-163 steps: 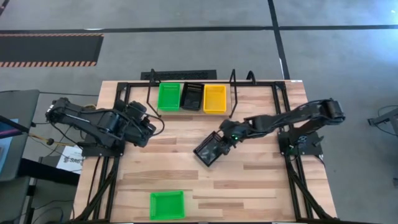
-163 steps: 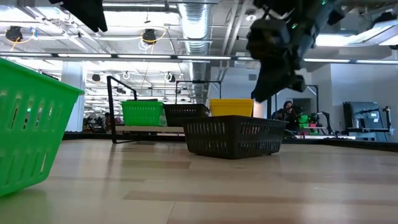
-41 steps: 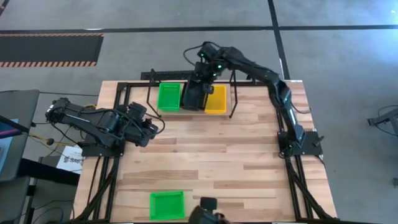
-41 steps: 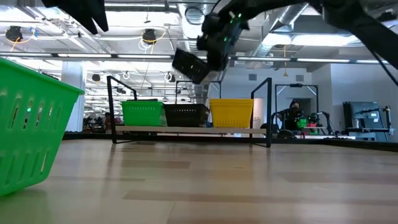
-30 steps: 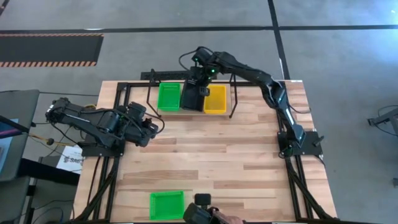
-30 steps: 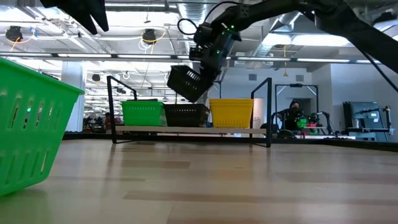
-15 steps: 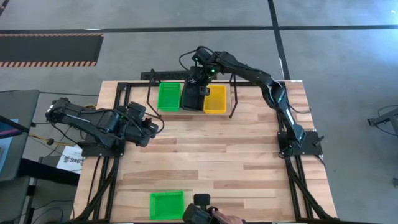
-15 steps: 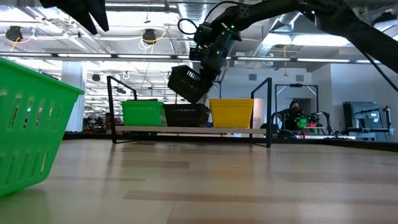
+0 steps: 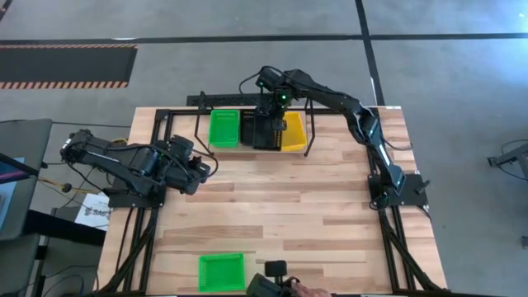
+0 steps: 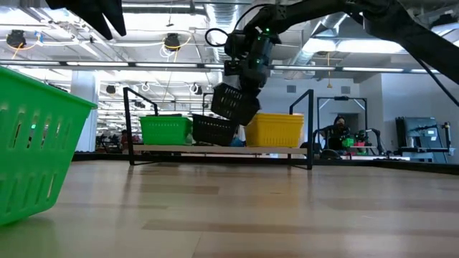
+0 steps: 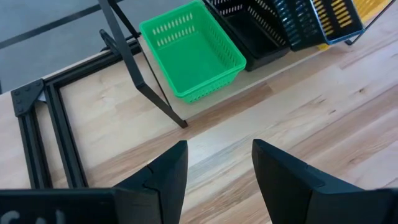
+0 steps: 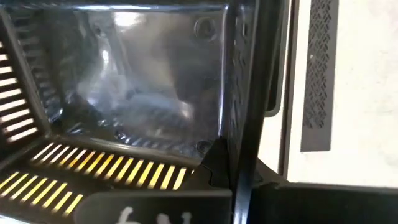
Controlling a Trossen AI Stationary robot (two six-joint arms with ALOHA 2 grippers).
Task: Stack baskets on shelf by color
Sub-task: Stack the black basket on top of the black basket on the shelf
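On the shelf at the table's far edge stand a green basket, a black basket and a yellow basket, side by side. My right gripper hangs over the shelf's middle, shut on a second black basket, which tilts above the black one. Another green basket lies near the table's front edge. My left gripper waits open at the table's left, clear of everything. My right gripper pinches one side wall of the second black basket at its rim, one finger inside and one outside. The fingers come from above, slanting down. The basket hangs tilted below them, its low end down at the rims of the shelf's black and yellow baskets.
The shelf's black wire ends stand up at both sides. A person's hand with a dark object shows at the table's near edge beside the green basket. Bare wood lies between the shelf and the front edge.
My right gripper has tipped and gone a little up and toward the table's far edge with the black basket, which now hangs steeper and higher over the shelf. The yellow basket has slid slightly right, and the shelf's black basket now sits tilted.
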